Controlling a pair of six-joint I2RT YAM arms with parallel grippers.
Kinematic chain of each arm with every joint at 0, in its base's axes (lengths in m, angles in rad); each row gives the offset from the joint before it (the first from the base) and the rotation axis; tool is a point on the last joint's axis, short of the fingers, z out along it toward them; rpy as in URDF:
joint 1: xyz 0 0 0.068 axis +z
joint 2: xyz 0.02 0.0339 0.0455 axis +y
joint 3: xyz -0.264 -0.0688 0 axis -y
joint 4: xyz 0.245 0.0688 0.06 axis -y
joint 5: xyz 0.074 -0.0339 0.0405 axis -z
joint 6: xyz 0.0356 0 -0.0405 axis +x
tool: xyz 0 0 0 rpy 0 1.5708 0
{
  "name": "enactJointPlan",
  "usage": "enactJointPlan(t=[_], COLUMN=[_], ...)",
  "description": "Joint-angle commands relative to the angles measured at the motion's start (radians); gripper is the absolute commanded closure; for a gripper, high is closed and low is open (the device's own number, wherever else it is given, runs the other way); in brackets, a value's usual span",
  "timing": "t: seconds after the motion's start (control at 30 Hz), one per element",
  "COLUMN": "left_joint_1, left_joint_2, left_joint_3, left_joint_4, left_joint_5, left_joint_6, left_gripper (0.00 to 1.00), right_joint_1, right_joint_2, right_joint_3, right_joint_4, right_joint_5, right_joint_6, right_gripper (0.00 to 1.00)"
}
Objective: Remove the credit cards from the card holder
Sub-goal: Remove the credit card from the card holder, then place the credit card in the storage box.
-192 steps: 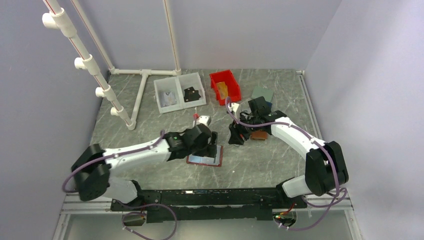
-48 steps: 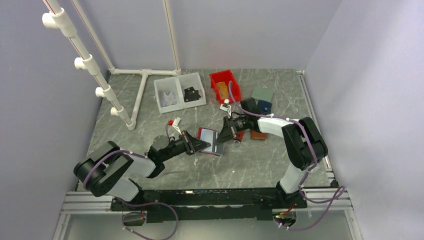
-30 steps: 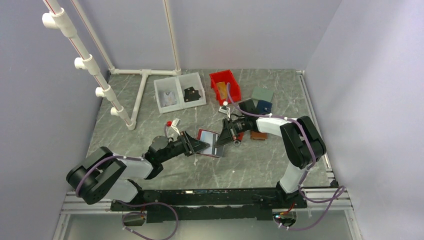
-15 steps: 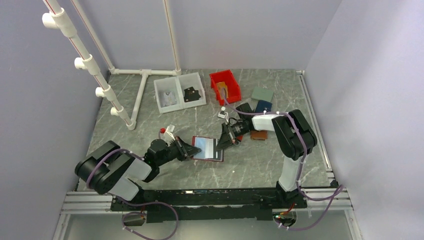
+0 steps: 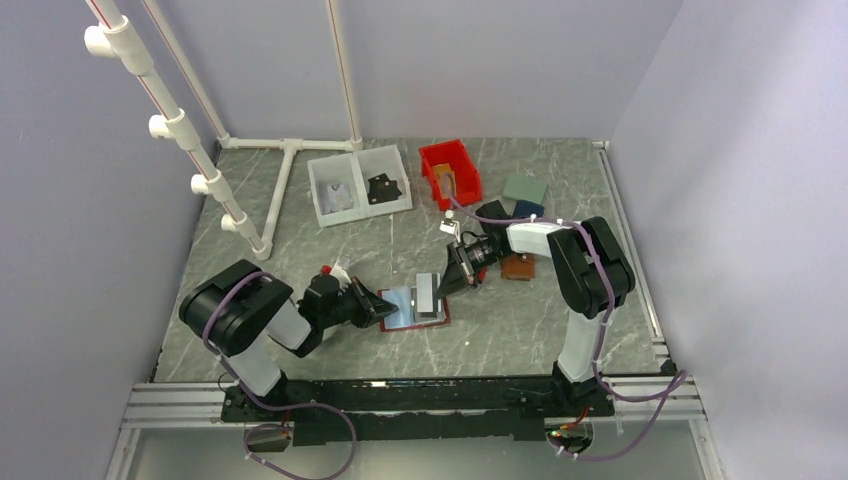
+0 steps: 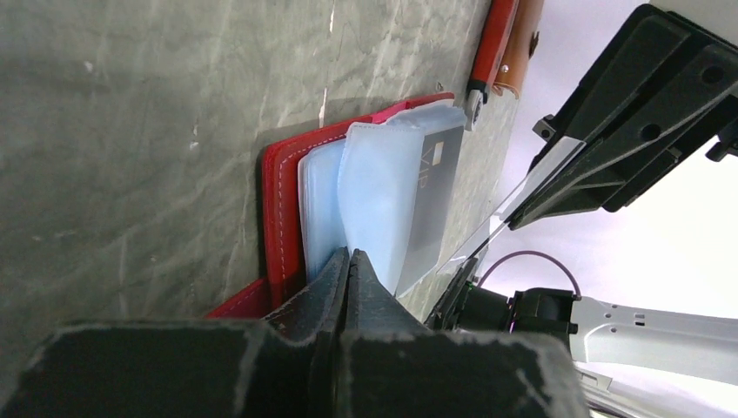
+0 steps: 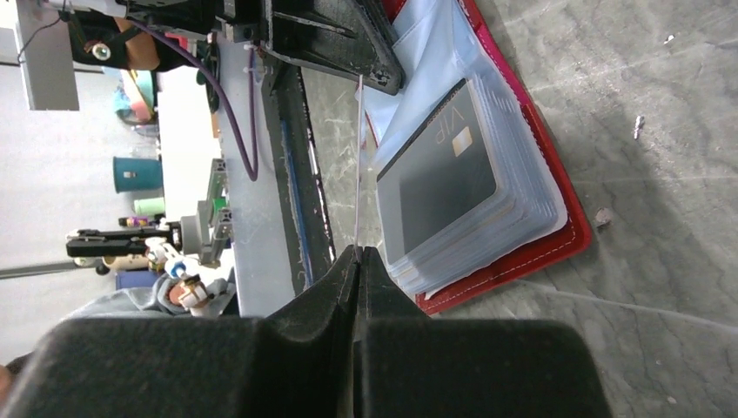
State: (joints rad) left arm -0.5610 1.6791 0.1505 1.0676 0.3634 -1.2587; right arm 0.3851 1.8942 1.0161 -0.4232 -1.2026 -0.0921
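Grey marbled worktop (image 5: 300, 220) holds the open red leather-like card holder (image 5: 405, 305) between its middle and near edge, a grey plastic card (image 7: 439, 187) in its pale blue pockets, left pincer (image 6: 350, 257) pinching one pocket, right pincer (image 7: 358, 252) pinching a thin clear sheet (image 7: 358, 165).

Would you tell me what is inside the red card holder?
A grey card marked VIP sits in a clear sleeve of the card holder; whatever the sleeves beneath hold is covered.
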Motion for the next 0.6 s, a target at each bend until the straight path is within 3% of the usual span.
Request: enactJointPlan(t=[0.0, 0.27, 0.4, 0.57], left_joint_1=[0.005, 0.003, 0.003, 0.004], left_joint_2=[-0.058, -0.458, -0.631, -0.828], left_joint_3=[0.019, 0.111, 0.102, 0.086], left_joint_4=[-0.197, -0.852, -0.982, -1.030], left_joint_5=[-0.033, -0.218, -0.257, -0.240], left_joint_6=[0.022, 0.157, 0.179, 0.210], left_gripper=[0.96, 0.62, 0.44, 0.30], right_joint_1=[-0.006, -0.004, -0.003, -0.003], right_joint_2=[-0.033, -0.106, -0.165, -0.246], right_joint_3=[0.054, 0.122, 0.137, 0.183], right_joint_4=[-0.090, -0.264, -0.313, -0.466], right_joint_5=[0.002, -0.020, 0.017, 0.066], right_joint_6=[-0.128, -0.338, -0.424, -0.631], right_gripper=[1.00, 1.00, 1.00, 1.00])
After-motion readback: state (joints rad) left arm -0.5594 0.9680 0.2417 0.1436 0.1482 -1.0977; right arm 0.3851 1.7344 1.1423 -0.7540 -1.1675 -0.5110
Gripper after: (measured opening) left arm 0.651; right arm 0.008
